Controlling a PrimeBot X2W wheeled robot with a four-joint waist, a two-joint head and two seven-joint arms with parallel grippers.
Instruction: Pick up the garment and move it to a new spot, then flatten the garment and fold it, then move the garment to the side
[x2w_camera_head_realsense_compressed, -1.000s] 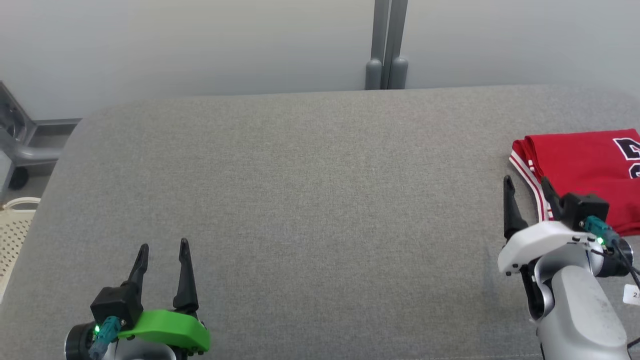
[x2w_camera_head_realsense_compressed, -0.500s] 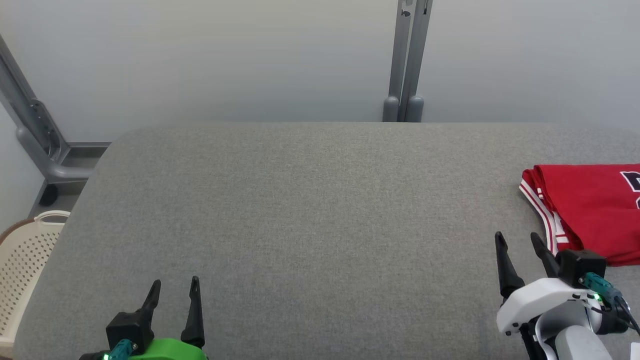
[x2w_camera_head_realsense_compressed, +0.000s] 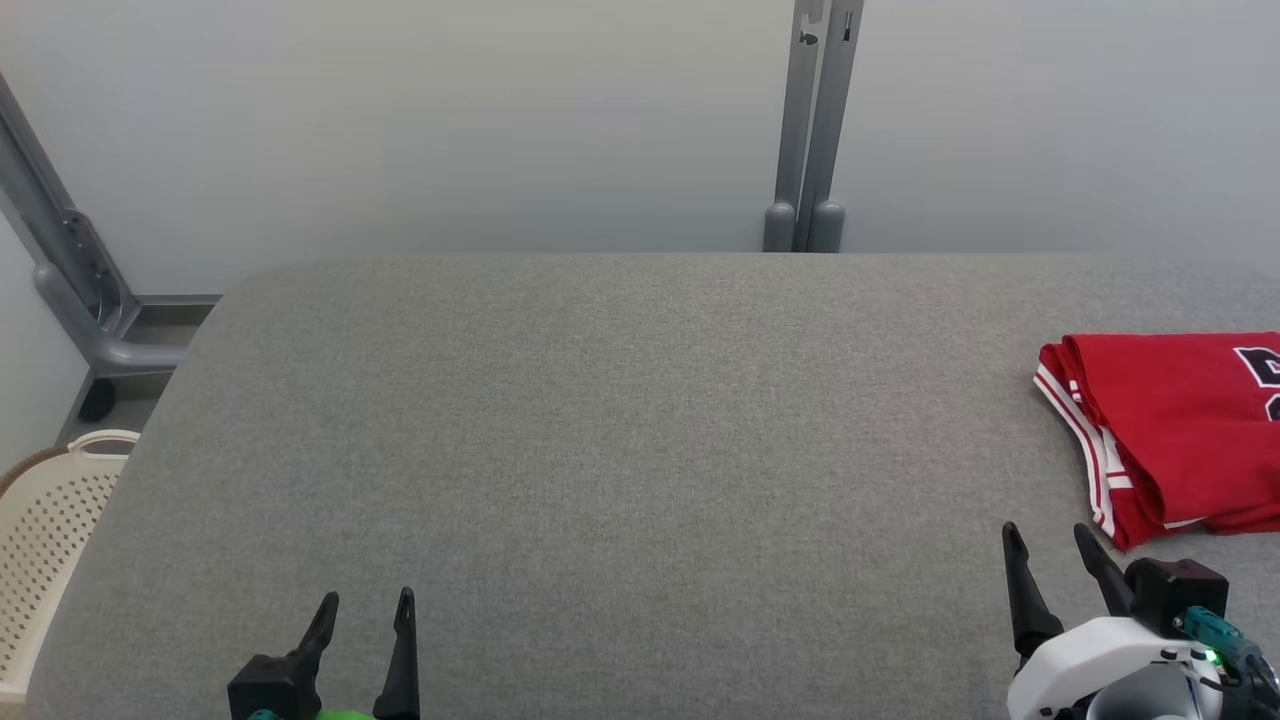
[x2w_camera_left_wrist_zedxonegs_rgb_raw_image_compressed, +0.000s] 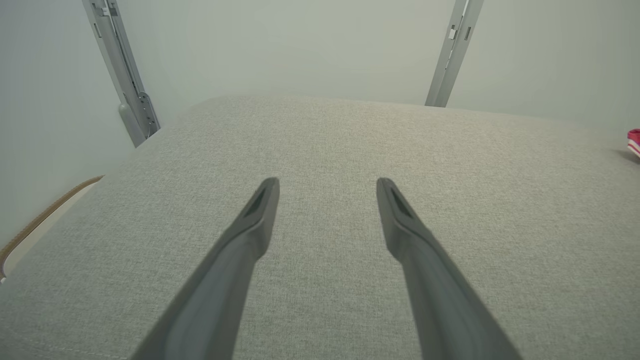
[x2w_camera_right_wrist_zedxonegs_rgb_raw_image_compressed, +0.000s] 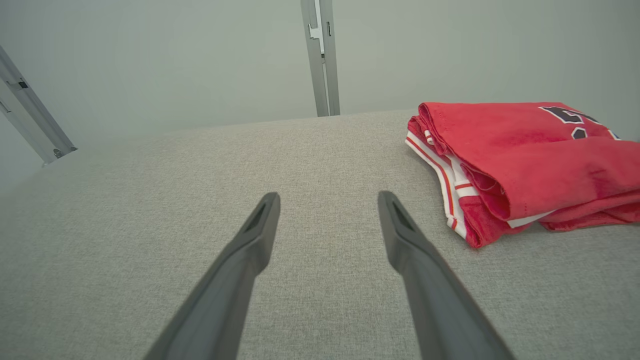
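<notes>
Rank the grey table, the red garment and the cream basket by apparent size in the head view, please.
1. grey table
2. red garment, partly cut off at the picture's edge
3. cream basket, also cut off, so true sizes stay unsure

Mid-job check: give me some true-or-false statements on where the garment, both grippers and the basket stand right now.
1. The red garment lies folded at the right side of the grey table. True.
2. The left gripper and the right gripper are both open and hold nothing. True.
3. The right gripper touches the garment. False: its fingers stand apart from the garment, to the left of the near corner.
4. A cream perforated basket stands off the table's left edge. True.
5. The left gripper is nearer the garment than the right gripper. False: the right one is close beside it, and the left is well across the table from it.
</notes>
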